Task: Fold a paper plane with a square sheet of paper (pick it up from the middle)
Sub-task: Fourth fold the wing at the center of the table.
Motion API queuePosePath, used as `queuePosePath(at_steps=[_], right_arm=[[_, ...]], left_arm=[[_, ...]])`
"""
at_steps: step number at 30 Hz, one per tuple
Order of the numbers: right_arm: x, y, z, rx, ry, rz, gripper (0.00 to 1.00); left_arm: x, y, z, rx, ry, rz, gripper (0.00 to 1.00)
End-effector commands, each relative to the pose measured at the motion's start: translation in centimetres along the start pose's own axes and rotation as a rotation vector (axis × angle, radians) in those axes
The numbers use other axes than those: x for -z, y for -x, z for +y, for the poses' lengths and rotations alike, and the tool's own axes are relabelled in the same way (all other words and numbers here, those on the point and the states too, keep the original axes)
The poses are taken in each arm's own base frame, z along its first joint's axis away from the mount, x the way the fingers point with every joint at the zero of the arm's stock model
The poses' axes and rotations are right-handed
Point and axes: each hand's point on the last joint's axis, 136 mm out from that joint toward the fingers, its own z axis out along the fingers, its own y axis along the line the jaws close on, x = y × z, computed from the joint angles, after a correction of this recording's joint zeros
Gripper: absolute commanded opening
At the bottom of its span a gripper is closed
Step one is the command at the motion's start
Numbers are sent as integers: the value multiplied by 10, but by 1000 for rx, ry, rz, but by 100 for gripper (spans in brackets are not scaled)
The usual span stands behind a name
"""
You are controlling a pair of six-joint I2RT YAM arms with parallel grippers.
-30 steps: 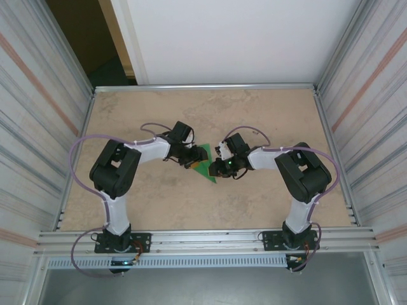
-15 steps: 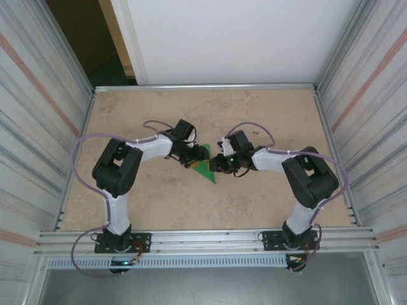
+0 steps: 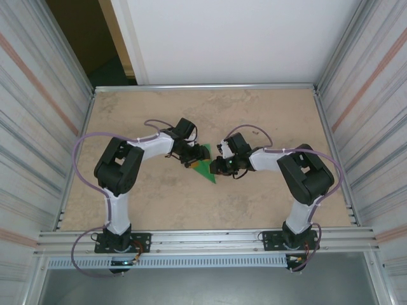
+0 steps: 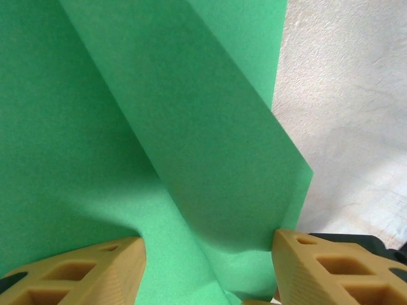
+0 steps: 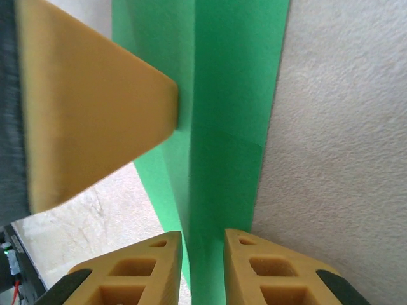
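Beige worktop, centre — creased green sheet of paper (image 3: pixel 206 169) lies between both arms. Right gripper (image 5: pixel 202 238) jaws slightly open around a raised fold; left gripper (image 4: pixel 208 248) jaws spread wide, straddling a flap — one jaw touching it.

You have the square sheet of paper (image 3: pixel 206 169) at the middle of the bench (image 3: pixel 267 114). Your left claw (image 3: pixel 192 161) meets it from the left and your right claw (image 3: pixel 215 166) from the right, a raised fold between its fingers.
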Motion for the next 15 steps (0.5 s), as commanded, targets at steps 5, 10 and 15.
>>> queuePosePath(at_steps=[5, 10, 15], right_arm=[[-5, 6, 9, -8, 35, 6, 21], [-8, 6, 8, -16, 39, 14, 19], [-12, 6, 6, -29, 41, 22, 15]], left_arm=[[-29, -48, 94, 113, 316, 156, 59], [-36, -54, 103, 128, 339, 179, 59], [-37, -55, 103, 131, 337, 184, 59]])
